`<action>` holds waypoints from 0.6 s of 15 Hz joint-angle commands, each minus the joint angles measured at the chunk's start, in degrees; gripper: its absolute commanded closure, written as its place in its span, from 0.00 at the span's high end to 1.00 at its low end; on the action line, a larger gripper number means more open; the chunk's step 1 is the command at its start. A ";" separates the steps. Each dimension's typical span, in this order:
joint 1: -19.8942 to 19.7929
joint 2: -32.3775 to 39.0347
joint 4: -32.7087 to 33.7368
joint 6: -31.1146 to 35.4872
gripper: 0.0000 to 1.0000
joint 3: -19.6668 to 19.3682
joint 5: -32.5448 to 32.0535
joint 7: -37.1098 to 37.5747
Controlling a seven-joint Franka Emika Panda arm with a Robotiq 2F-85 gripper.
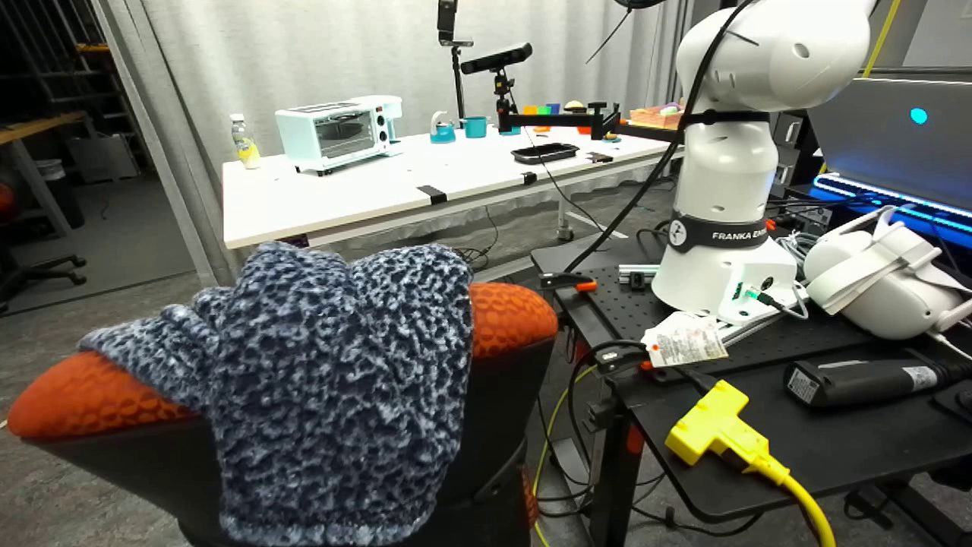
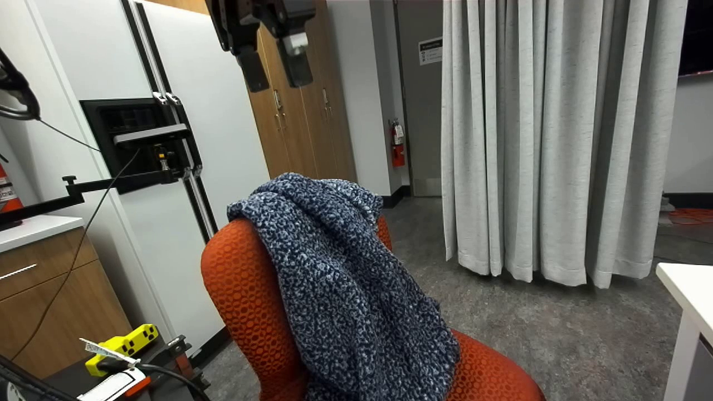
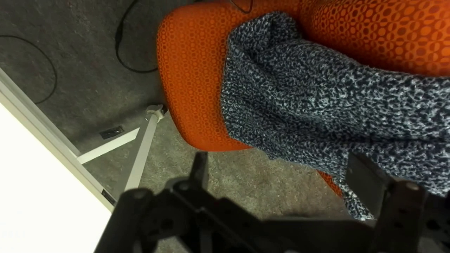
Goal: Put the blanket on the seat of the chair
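The mottled navy and white blanket [image 1: 342, 395] hangs over the back of the orange chair [image 1: 512, 315]. In an exterior view the blanket [image 2: 356, 289] runs down the front of the chair back [image 2: 237, 273], and its lower part rests on the seat [image 2: 490, 367]. In the wrist view the blanket [image 3: 316, 102] covers part of the orange seat [image 3: 193, 88], whose front end is bare. My gripper [image 2: 277, 75] is above the chair back, apart from the blanket. In the wrist view the gripper [image 3: 281, 172] has its fingers wide apart with nothing between them.
A white table [image 1: 342, 205] bears a toaster oven [image 1: 338, 133], a bottle [image 1: 244, 143] and a black tray [image 1: 545, 153]. Its edge also shows in the wrist view [image 3: 42, 182]. A black cart [image 1: 759, 456] beside the chair holds a yellow power block [image 1: 717, 425] and cables.
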 commanded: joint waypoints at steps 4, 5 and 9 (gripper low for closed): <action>-0.06 0.08 0.17 -0.19 1.00 0.07 0.08 -0.15; 0.26 0.18 0.38 -0.66 1.00 -0.23 -0.18 -1.47; 1.74 0.61 0.84 -1.25 1.00 -1.47 -0.79 -8.15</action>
